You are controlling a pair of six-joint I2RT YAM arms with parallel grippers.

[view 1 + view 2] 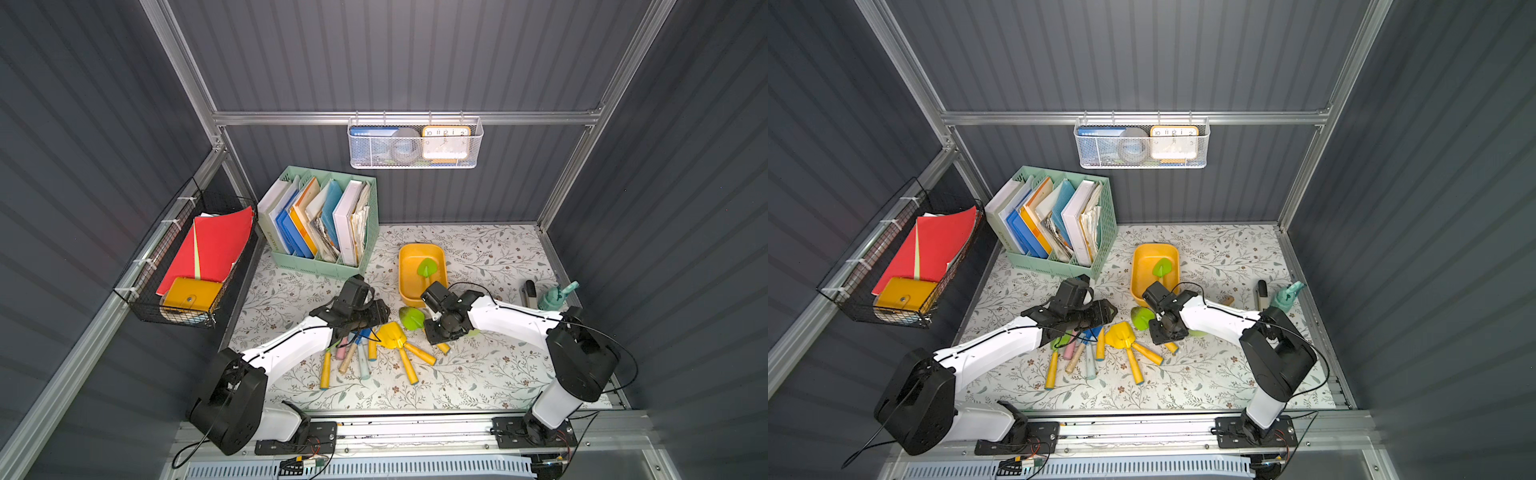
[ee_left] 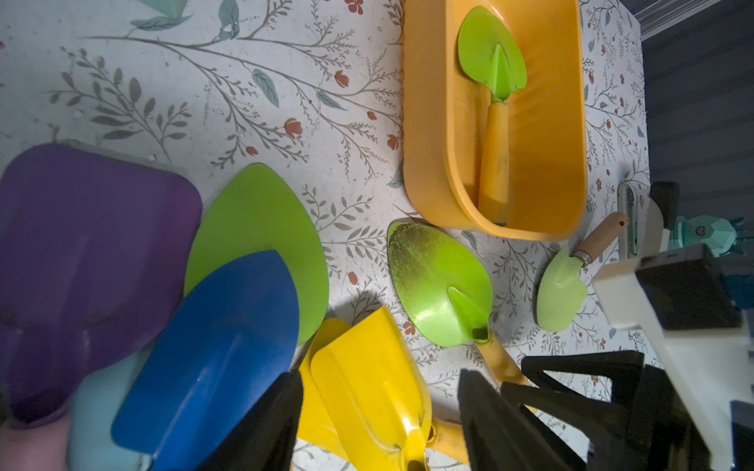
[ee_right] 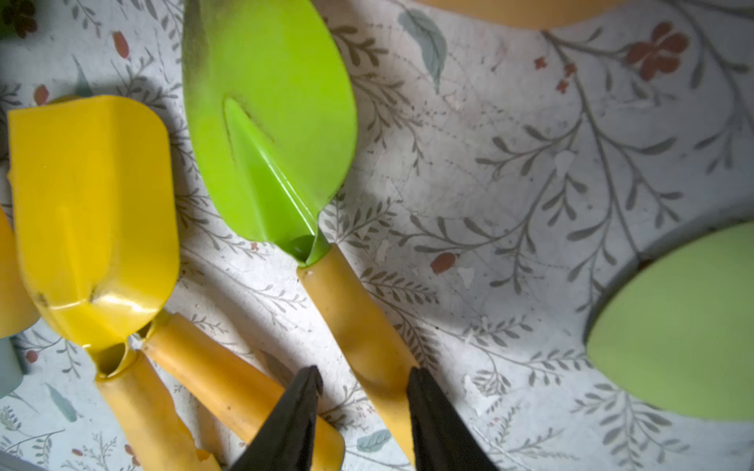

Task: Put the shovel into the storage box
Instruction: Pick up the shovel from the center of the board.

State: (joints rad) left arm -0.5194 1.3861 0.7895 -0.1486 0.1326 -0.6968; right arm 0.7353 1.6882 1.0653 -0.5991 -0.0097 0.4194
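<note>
Right gripper [image 3: 363, 373], jaws apart astride green shovel [image 3: 269, 122] handle, the part slim enough to clamp; shovel lies on table [image 1: 478, 374] just below box [image 1: 407, 274], mid-frame; left gripper [image 2: 379, 377] spread, empty.

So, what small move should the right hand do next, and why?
Probably close the right hand on the green shovel: its fingers straddle the yellow handle, with a gap at one side, and the shovel lies on the table, outside the storage box.
</note>
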